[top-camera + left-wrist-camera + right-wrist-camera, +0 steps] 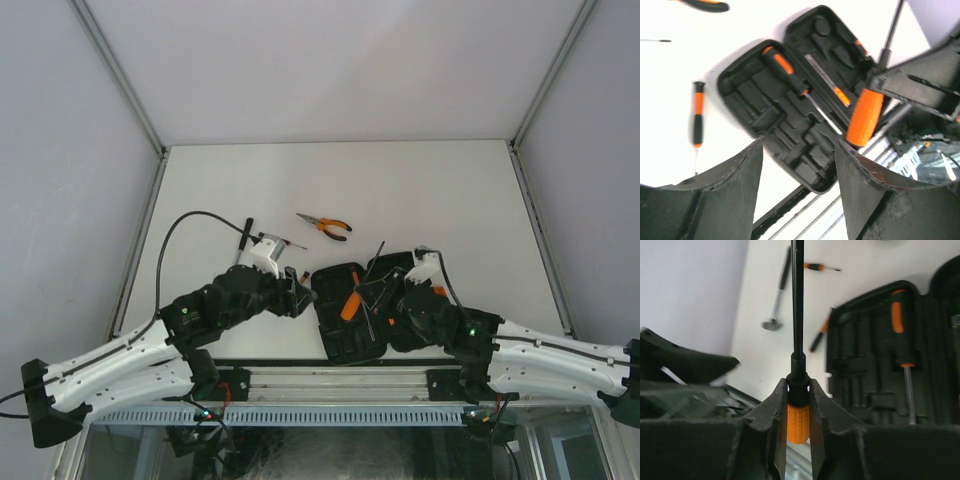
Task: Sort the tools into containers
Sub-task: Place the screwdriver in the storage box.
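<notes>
While the right gripper (pixel 798 388) is clamped on the orange handle of a thick screwdriver (pixel 798 422) above the case's left half, the left gripper (pixel 797 150) hangs wide apart and empty. One black case (pixel 740 85) lies open at the middle of the tabletop's near edge, moulded slots up, with one orange-and-black slotted screwdriver (pixel 785 67) lying in it. Farther in lie one hammer (pixel 780 290), one pair of pliers (pixel 327 226) and one thin screwdriver (pixel 819 267). One small screwdriver (pixel 698 117) lies just left of the case.
</notes>
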You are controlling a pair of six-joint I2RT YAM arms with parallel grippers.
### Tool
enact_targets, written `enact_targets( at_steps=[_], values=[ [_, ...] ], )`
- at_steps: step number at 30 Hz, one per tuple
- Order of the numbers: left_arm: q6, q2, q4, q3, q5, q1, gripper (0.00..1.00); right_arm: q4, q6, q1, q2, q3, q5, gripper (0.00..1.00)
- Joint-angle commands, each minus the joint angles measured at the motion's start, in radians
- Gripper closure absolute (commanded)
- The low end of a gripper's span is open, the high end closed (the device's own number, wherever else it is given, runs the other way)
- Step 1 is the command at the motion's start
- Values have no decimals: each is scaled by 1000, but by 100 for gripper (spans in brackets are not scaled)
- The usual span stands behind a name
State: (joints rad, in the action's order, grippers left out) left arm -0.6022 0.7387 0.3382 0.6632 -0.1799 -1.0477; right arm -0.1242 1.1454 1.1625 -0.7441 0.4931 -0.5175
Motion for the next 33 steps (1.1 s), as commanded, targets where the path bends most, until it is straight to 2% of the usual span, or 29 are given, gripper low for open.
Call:
enact_targets(
  at_steps=[1,6,12,16,24,33],
  values=[
    [-19,11,87,45,-7,81,37,-111,-204,-5,-33,51,51,100],
    [-6,56,137,45,5,161,36,-216,-302,-38,-146,127,177,100],
    [18,82,77,23,0,191,36,-326,-354,-66,-322,244,243,100],
    [19,106,-7,5,-44,195,36,-335,-361,-89,-393,271,284,100],
    [7,195,-288,-43,-105,201,37,-364,-362,-138,-488,296,375,99],
    [2,348,-418,13,-174,205,37,-380,-341,-139,-578,302,434,95]
  ],
)
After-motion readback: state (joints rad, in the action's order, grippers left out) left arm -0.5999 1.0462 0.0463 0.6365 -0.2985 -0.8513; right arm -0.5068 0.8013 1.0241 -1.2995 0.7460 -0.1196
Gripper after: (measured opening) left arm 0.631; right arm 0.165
